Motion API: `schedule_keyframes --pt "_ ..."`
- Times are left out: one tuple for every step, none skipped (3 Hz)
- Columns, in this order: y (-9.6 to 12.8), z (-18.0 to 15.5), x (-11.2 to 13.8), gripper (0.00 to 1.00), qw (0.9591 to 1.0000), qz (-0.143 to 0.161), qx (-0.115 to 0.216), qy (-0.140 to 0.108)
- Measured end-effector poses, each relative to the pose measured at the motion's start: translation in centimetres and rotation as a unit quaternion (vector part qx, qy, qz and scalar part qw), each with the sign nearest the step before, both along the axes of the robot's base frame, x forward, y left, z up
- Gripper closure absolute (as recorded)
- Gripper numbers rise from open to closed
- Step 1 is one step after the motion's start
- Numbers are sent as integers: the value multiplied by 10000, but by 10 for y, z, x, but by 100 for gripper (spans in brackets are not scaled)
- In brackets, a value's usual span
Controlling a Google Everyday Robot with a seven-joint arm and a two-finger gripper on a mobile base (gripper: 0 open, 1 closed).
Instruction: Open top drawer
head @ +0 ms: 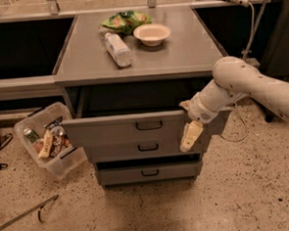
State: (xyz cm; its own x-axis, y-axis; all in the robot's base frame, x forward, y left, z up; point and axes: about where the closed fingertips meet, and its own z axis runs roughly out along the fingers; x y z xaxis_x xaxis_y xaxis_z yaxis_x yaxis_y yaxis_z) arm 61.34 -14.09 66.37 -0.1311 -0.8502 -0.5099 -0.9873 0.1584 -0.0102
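The top drawer (125, 129) is a wide grey metal front with a small black loop handle (149, 125) at its centre. It stands pulled out from the grey cabinet (82, 67), leaving a dark gap behind it. My gripper (190, 134) hangs at the drawer front's right part, right of the handle, with a cream finger (191, 136) pointing down over the front of the drawer below. The white arm (245, 79) reaches in from the right.
Two narrower grey drawers (147, 147) sit below. On the cabinet top lie a plastic bottle (118, 48), a white bowl (152, 33) and a green chip bag (125, 20). A clear bin of snacks (45, 140) stands on the floor at left. A cable (249, 27) hangs at right.
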Motion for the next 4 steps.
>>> schedule_keyframes --pt "0 0 0 0 10000 1 0 1" --pt "11 1 -21 0 9995 230 -50 193" --pt "14 8 -59 0 9986 235 87 458" --pt "16 4 -56 0 9982 280 97 523"
